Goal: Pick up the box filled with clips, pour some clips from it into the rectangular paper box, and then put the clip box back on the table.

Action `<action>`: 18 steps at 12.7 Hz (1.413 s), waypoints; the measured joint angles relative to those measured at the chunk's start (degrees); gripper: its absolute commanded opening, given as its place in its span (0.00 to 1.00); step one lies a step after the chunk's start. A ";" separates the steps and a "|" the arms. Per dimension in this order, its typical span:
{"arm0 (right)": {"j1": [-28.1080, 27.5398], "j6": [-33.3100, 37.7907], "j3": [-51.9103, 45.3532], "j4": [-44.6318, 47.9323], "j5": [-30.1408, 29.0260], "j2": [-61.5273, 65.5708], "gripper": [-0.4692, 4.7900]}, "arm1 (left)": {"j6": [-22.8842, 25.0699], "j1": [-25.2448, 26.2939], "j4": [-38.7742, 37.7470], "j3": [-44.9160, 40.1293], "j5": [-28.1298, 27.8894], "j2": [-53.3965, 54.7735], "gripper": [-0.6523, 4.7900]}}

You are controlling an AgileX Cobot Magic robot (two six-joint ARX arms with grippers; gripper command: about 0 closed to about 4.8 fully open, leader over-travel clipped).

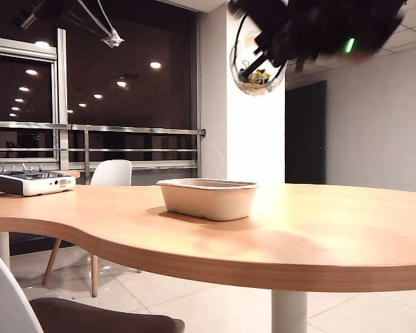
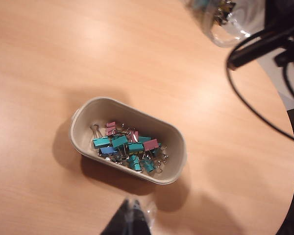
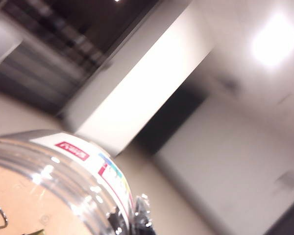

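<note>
Illegible red-and-white label (image 3: pixel 72 151) on right-end-effector-held jar (image 3: pixel 54 181)

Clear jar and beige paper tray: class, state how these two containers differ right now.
The clear plastic jar hangs tilted high in the air, gripped by the right gripper; the beige pulp tray sits flat on the table. The jar is round and see-through; the tray is rectangular and opaque. Both hold binder clips.
</note>
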 measured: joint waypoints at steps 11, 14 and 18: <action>-15.39 37.16 0.00 -61.61 -18.27 -14.16 0.08 | -2.14 0.00 -0.63 0.00 0.02 0.00 0.11; -17.44 41.33 0.00 -66.25 -19.15 -13.64 0.08 | -2.12 0.00 -0.59 0.02 0.02 0.00 0.11; -17.51 42.73 -0.04 -69.11 -22.56 -8.61 0.08 | -2.14 0.00 -0.61 0.00 0.02 0.00 0.11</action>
